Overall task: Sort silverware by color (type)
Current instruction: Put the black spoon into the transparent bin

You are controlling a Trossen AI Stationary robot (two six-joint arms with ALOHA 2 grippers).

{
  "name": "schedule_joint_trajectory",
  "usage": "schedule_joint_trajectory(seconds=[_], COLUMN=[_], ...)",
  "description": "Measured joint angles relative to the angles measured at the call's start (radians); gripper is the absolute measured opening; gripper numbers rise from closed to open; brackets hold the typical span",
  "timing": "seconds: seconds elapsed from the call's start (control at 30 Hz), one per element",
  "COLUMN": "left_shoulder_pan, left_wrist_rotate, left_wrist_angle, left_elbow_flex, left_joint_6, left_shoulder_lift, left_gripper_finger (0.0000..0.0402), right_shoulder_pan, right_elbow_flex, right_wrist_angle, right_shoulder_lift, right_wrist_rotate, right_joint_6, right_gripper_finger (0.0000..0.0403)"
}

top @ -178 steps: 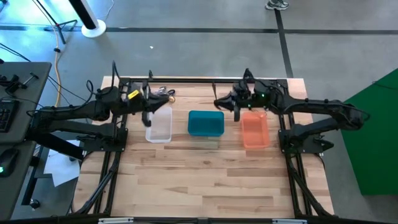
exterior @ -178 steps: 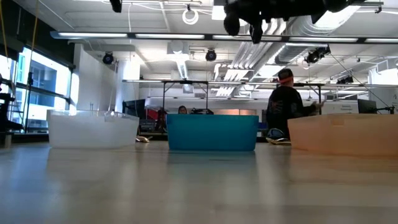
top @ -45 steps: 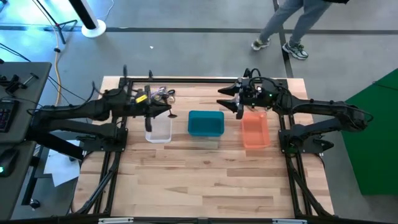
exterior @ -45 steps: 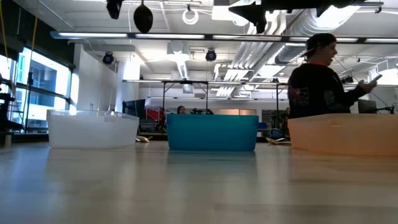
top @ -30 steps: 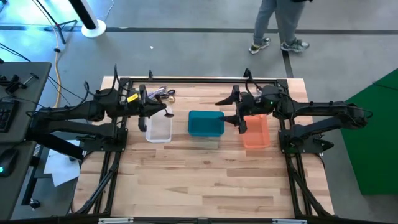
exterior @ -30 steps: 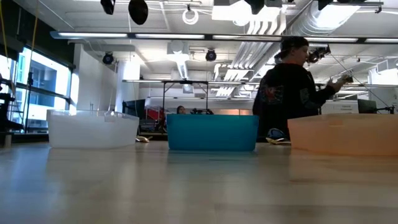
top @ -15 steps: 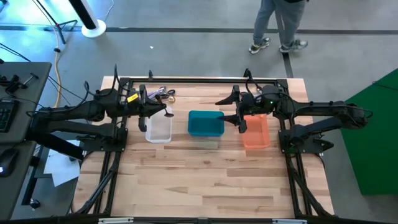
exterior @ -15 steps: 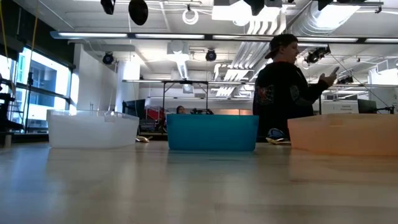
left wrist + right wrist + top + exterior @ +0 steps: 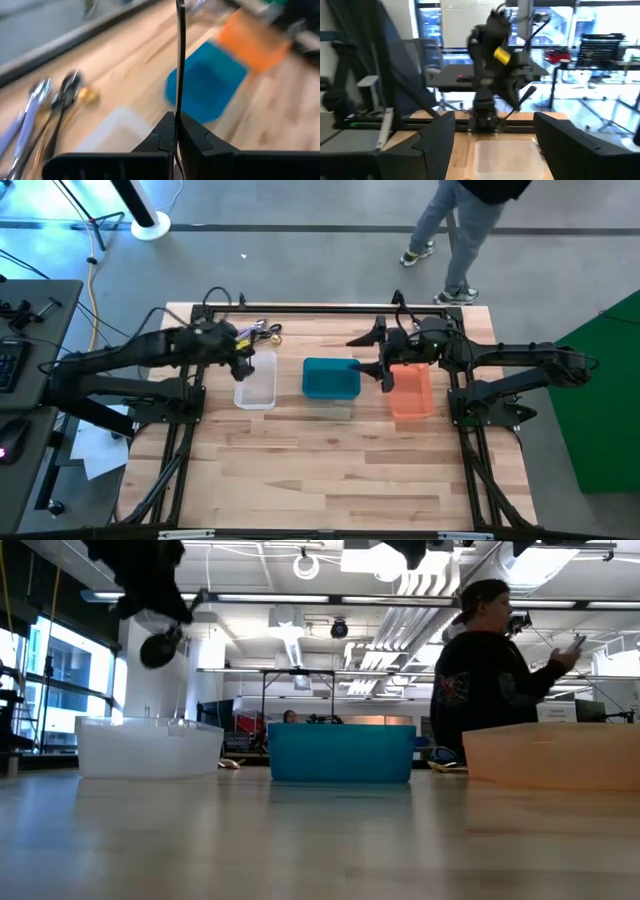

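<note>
Left gripper clenches a dark spoon above the clear bin. Loose silverware lies at its twelve o'clock. Right gripper spread wide between teal bin and orange bin.

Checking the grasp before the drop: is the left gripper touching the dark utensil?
Touching. The left wrist view shows the left gripper shut on the dark utensil.

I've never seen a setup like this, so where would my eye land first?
Probably on the three tubs in a row across the wooden table: a clear tub, a teal tub and an orange tub. Next, the left claw above the clear tub, shut on a dark utensil. A loose pile of cutlery lies at the table's far edge.
</note>
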Motion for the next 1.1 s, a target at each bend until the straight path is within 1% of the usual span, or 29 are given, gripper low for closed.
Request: schedule_joint_trajectory(seconds=[0.1, 0.27, 0.33, 0.43, 0.5, 0.6, 0.83, 1.1], left_shoulder_pan=[0.035, 0.085, 0.103, 0.114, 0.116, 0.116, 0.116, 0.119], left_wrist_rotate=[0.009, 0.046, 0.078, 0.143, 0.168, 0.177, 0.281, 0.293], left_wrist_angle=[0.016, 0.153, 0.196, 0.205, 0.205, 0.2, 0.216, 0.22], left_elbow_flex=[-0.061, -0.194, -0.231, -0.27, -0.284, -0.292, -0.291, -0.289], left_joint_6=[-0.031, -0.138, -0.181, -0.198, -0.193, -0.18, -0.139, -0.131], left_shoulder_lift=[0.037, 0.073, 0.078, 0.091, 0.101, 0.125, 0.23, 0.355], left_gripper_finger=[0.0, 0.0, 0.0, 0.0, 0.0, 0.0, 0.0, 0.0], right_shoulder_pan=[0.0, 0.0, 0.0, 0.0, 0.0, 0.0, 0.0, 0.0], right_elbow_flex=[0.0, 0.0, 0.0, 0.0, 0.0, 0.0, 0.0, 0.0], right_wrist_angle=[0.0, 0.0, 0.0, -0.002, -0.004, -0.009, -0.009, -0.009], right_shoulder_lift=[0.0, 0.0, 0.0, 0.0, 0.0, 0.0, 0.0, 0.0], right_wrist_rotate=[0.031, 0.04, 0.04, 0.04, 0.04, 0.04, 0.042, 0.041], right_joint_6=[0.0, 0.0, 0.0, 0.0, 0.0, 0.0, 0.0, 0.0], right_gripper_finger=[0.0254, 0.0254, 0.0254, 0.0254, 0.0254, 0.0254, 0.0254, 0.0254])
